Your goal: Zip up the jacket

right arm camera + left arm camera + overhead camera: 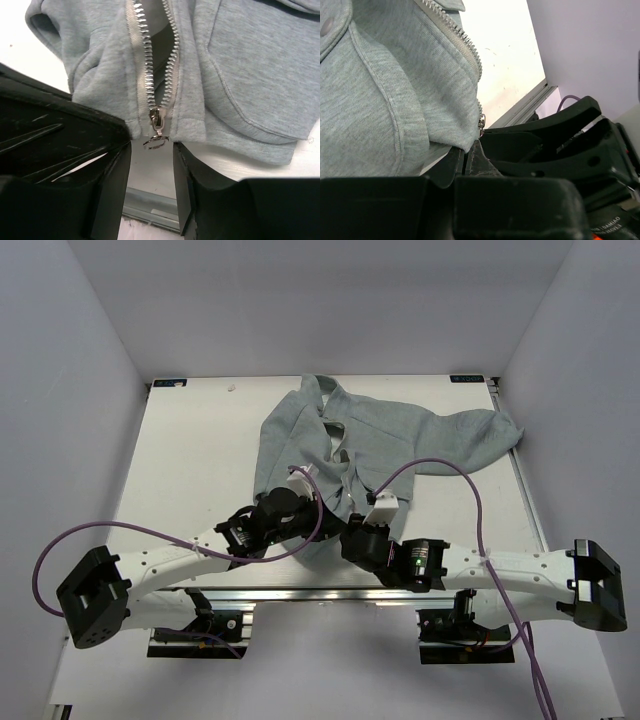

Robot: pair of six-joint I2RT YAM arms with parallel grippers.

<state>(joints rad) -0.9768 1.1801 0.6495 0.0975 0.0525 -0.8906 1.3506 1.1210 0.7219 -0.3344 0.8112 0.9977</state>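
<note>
The grey-green fleece jacket point(400, 435) lies spread on the white table, hem toward the arms. Its silver zipper point(150, 75) gapes open above the slider point(156, 119), which sits at the hem with its pull ring point(156, 142) hanging down. My right gripper point(151, 147) is open, one finger on each side just below the ring, not touching it. My left gripper point(466, 155) is shut on the jacket's hem point(455, 142) beside the zipper's lower end point(481, 120). In the top view both grippers, left point(325, 505) and right point(355, 518), meet at the hem.
The table's metal front rail point(150, 205) runs just under the hem. Purple cables point(450, 470) loop above both arms. White walls enclose the table point(200, 460) on three sides. The right gripper's black body point(560, 145) sits close beside the left one.
</note>
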